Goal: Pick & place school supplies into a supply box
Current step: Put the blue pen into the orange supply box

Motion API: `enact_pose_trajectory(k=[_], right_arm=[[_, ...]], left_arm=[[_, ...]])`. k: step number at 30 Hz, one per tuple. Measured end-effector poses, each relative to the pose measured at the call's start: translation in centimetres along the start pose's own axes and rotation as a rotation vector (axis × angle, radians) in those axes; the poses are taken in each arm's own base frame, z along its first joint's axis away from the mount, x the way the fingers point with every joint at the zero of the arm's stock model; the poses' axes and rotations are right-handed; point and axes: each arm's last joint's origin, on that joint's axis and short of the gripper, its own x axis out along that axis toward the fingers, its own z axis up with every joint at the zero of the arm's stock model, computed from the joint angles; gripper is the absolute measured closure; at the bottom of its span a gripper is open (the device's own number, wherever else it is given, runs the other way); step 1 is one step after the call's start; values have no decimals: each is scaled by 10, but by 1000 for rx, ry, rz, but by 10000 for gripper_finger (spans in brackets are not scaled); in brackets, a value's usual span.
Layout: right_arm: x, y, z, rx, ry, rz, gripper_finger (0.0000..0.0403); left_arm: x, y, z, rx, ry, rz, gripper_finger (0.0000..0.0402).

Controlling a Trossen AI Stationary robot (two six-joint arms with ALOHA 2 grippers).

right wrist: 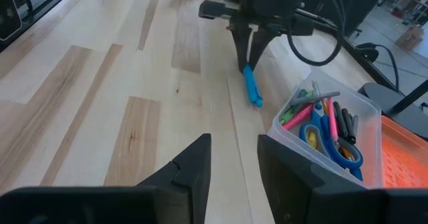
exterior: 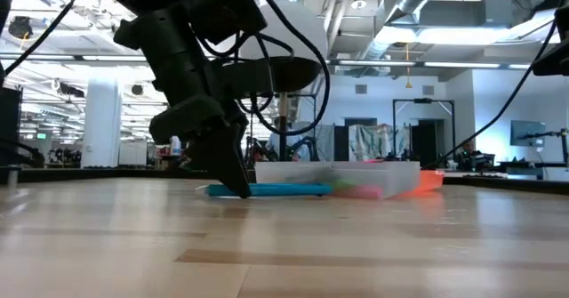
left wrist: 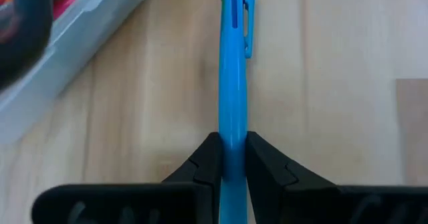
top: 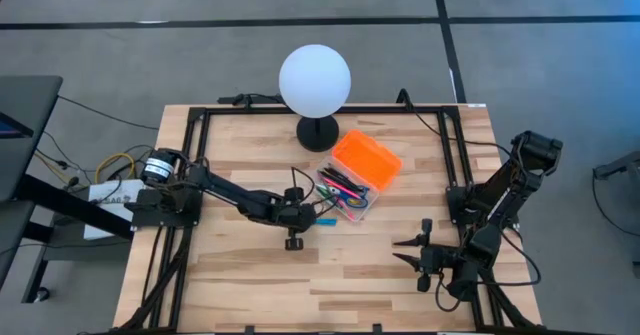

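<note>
The clear pencil case (top: pixel 352 197) sat open near the middle of the desk (top: pixel 240 275), its top unobstructed from above, though pens and blue-handled scissors (right wrist: pixel 326 144) already filled much of it. Its orange lid (top: pixel 367 161) lay against the case's far side, blocking that edge. Just beyond the lid stood the white globe lamp (top: pixel 315 79) on its black base, closing off the far approach. On the case's left side the left end effector (top: pixel 293 218) was down at the desk, clamped on a blue pen (left wrist: pixel 233 83) lying just beside the case wall. The near side of the case was bare wood, with the right end effector (top: pixel 412 251) parked well off to the near right.
</note>
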Motion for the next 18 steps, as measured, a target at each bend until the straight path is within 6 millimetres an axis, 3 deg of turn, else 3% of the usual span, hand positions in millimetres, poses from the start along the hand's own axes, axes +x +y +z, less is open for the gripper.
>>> enact_pose_trajectory(k=[7, 10, 18], right_arm=[[0, 0, 0, 0, 0, 0, 287], [0, 0, 0, 0, 0, 0, 287], [0, 0, 0, 0, 0, 0, 287]], left_arm=[[-8, -11, 19, 93, -66, -8, 367], [-12, -9, 29, 138, -105, 73, 365], [-11, 26, 49, 293, -180, 267, 363]])
